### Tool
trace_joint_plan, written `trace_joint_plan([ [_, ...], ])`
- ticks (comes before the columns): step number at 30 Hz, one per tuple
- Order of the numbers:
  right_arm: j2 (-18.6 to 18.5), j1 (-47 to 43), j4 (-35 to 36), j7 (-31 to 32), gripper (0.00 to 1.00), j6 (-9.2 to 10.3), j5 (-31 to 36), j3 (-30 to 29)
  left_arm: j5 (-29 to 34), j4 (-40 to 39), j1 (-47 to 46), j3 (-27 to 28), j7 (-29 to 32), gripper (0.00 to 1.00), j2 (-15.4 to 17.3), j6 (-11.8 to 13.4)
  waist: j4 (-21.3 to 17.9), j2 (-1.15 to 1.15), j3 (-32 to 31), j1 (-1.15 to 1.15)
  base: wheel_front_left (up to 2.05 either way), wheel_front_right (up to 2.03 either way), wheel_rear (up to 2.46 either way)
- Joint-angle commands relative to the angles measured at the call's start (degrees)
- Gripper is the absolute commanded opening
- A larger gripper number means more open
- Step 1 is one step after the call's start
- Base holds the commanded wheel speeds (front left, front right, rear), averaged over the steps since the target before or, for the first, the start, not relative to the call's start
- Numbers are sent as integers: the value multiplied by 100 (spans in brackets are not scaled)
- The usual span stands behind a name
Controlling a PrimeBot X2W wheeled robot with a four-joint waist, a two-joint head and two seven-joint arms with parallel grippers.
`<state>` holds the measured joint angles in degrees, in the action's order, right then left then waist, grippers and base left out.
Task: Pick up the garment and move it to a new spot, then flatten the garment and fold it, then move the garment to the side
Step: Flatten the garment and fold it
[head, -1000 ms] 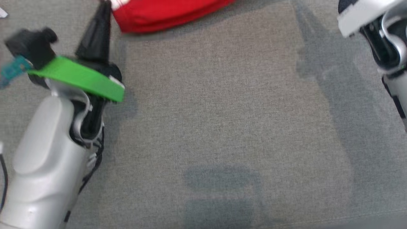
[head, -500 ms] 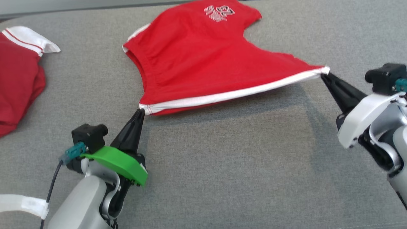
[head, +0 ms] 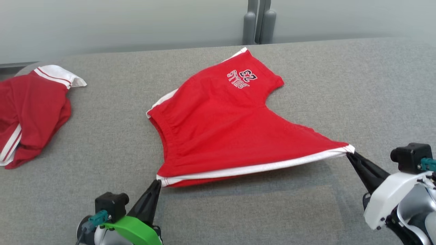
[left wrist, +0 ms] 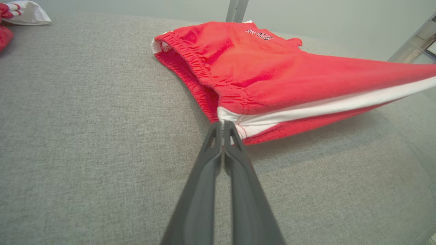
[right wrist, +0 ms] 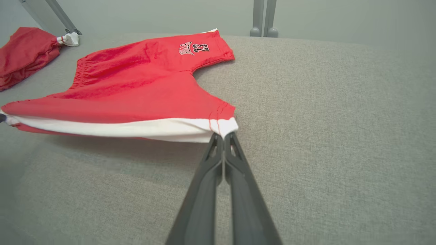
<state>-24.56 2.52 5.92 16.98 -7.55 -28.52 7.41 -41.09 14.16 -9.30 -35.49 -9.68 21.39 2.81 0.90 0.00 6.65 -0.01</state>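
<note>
Garments: two. Grippers: two.
One pair red fabric shorts with white side stripe [head: 221, 129]: centre of grey fabric-covered surface [head: 357, 78], near edge lifted, stretched between grippers.
Left gripper [head: 156, 183], 7 o'clock: fingers pinched tight on waistband corner.
Right gripper [head: 349, 156], 4 o'clock: fingers pinched tight on leg-hem corner.
One crumpled red garment [head: 30, 112]: 9 o'clock, well apart.

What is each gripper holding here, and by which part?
Both hold the red shorts along the white-striped side: the left gripper pinches the waistband corner, the right gripper the leg-hem corner.
</note>
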Motion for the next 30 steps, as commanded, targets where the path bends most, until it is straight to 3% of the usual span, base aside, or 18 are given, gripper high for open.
trace_joint_plan([
  [1,52,-268,146,73,0,12,58,-150,24,-69,203,7,-19,0,80,104,2,0,-208,1,0,0,0],
  [7,240,-978,715,427,0,12,265,-450,55,-431,702,-87,19,0,182,327,5,0,-351,1,0,0,0],
  [12,193,-932,944,562,0,12,439,-516,123,-674,797,-231,120,0,222,378,45,0,-332,1,0,0,0],
  [24,-1050,1046,235,1093,0,10,66,726,224,-625,-356,-220,437,0,84,153,285,0,73,1,0,0,0],
  [30,-1497,2816,-523,1120,0,10,-220,1909,252,-375,-1189,-189,613,0,-84,-10,396,0,522,1,0,0,0],
])
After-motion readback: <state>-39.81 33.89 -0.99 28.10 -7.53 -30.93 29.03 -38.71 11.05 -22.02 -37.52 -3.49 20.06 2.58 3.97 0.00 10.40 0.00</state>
